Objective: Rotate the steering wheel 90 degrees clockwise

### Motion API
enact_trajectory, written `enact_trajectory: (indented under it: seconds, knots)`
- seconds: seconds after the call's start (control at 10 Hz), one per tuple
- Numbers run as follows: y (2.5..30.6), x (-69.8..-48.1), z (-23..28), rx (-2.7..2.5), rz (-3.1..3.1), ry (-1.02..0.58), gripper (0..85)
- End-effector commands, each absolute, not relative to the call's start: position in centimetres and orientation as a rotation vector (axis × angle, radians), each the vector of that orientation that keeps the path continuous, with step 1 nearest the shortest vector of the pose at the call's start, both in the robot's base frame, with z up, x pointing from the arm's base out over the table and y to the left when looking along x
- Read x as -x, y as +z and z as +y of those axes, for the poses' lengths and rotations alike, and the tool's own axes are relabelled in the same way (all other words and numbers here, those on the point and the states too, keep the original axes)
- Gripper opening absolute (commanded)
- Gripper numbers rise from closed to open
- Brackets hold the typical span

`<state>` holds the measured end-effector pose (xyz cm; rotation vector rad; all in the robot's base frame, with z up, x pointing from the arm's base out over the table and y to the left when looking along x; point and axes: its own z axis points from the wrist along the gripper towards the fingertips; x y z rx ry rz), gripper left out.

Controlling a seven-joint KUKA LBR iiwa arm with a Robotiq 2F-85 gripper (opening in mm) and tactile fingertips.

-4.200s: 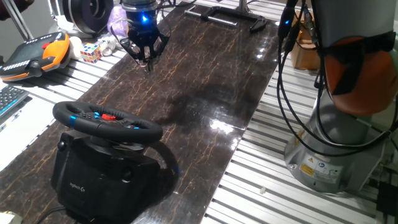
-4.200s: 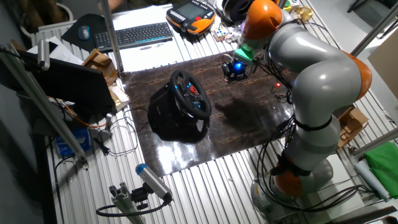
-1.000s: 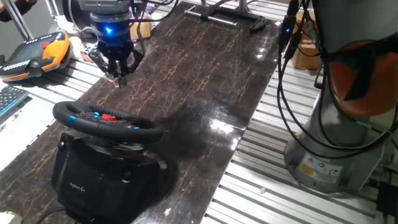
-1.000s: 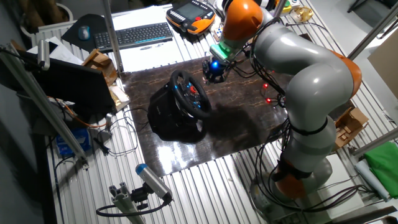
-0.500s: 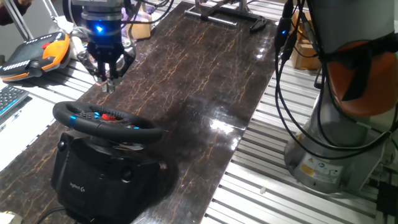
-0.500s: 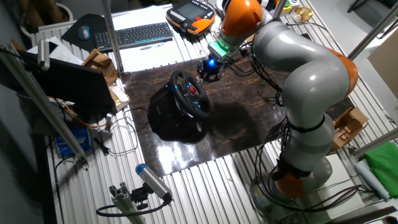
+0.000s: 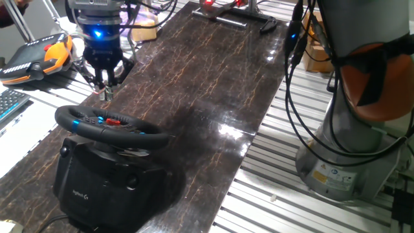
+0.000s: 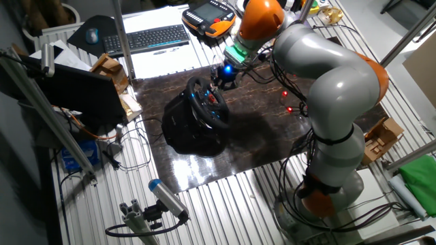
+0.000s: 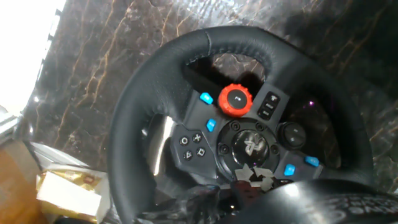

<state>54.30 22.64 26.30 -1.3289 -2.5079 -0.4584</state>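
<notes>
The steering wheel [image 7: 110, 126] is a black round racing wheel on a bulky black base [image 7: 107, 184] at the near left of the dark marble-patterned tabletop. Its hub shows red and blue buttons. My gripper [image 7: 105, 90] hangs just behind and above the wheel's far rim, fingers pointing down and drawn together, holding nothing. In the other fixed view the gripper [image 8: 221, 82] is right beside the wheel [image 8: 208, 102]. In the hand view the wheel's rim [image 9: 140, 112] and its red knob [image 9: 234, 99] fill the frame, very close.
An orange-and-black handheld controller [image 7: 39, 57] and a keyboard [image 7: 10, 103] lie left of the tabletop on the slatted table. The arm's base [image 7: 343, 149] with hanging cables stands at the right. Black metal bars [image 7: 239, 16] lie at the far end.
My gripper has moved left along the tabletop and closer to the steering wheel's far rim. The wheel has not turned.
</notes>
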Motion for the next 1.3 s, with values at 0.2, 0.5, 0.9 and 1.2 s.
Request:
enact_trajectory:
  seconds: [0.2, 0.5, 0.9, 1.2]
  knots:
    - [25.9, -55.0, 23.1, 1.412, -2.419, -0.519, 0.7]
    - [25.8, -55.4, 23.4, 1.428, -2.397, -0.558, 0.7]
    - [25.7, -55.6, 23.2, 1.384, -2.435, -0.504, 0.7]
    - [25.7, -55.6, 23.2, 1.372, -2.467, -0.51, 0.7]
